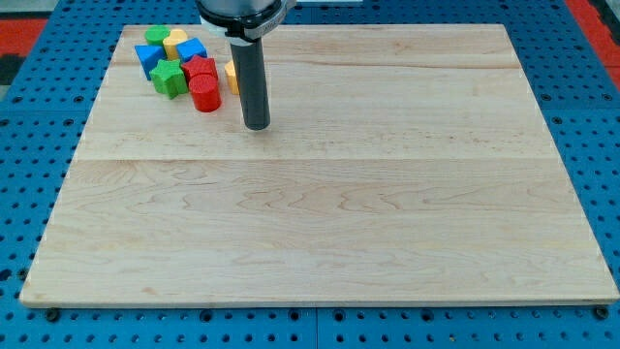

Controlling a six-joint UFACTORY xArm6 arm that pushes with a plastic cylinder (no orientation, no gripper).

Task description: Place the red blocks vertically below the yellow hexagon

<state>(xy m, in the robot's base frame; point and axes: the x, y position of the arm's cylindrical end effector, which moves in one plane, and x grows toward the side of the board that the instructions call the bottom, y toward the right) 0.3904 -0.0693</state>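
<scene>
My tip (256, 126) rests on the board just right of and below a cluster of blocks at the view's top left. A red cylinder (205, 93) stands at the cluster's lower right, with a second red block (201, 68) touching it just above. A yellow block (232, 78) sits right of the red ones, half hidden behind the rod, and its shape cannot be made out. Another yellow block (175, 41) lies near the cluster's top. The tip is apart from the red cylinder, a short way to its right.
A green star-like block (170, 79) sits left of the red blocks. Two blue blocks (149, 58) (192, 50) and a green block (155, 36) fill the upper part of the cluster. The wooden board (320, 213) lies on a blue perforated table (29, 145).
</scene>
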